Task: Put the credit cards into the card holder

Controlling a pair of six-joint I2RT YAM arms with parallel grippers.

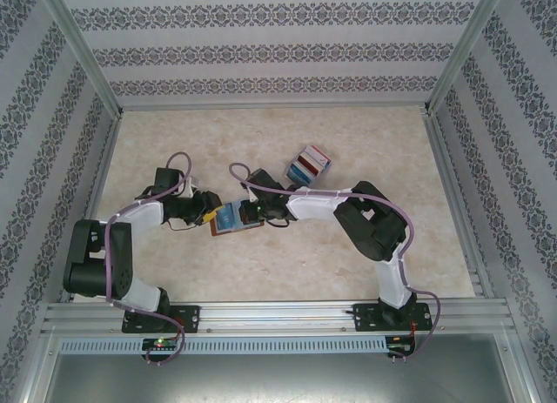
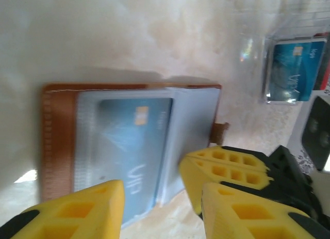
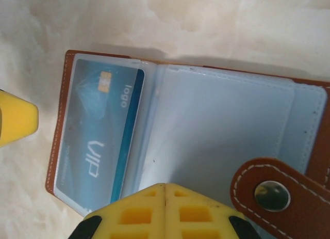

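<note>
Elbows out wide on both arms, wrists turned in to meet mid-table. Left gripper [image 2: 162, 197] low at the left end of the card holder [image 1: 233, 218], fingers [image 2: 87, 210] apart, nothing between them. Right gripper [image 3: 165, 191] at the right end, fingers pressed together, tip over the pale inside page. Card holder open and flat: brown outside, grey-blue see-through pockets inside, one blue credit card [image 3: 98, 146] tucked in a pocket. Brown snap tab [image 3: 268, 190] big and sharp from the right wrist, small and blurry from the left. Clear box [image 1: 308, 165] of more cards just far-right of the holder, seen from above and from the left wrist.
</note>
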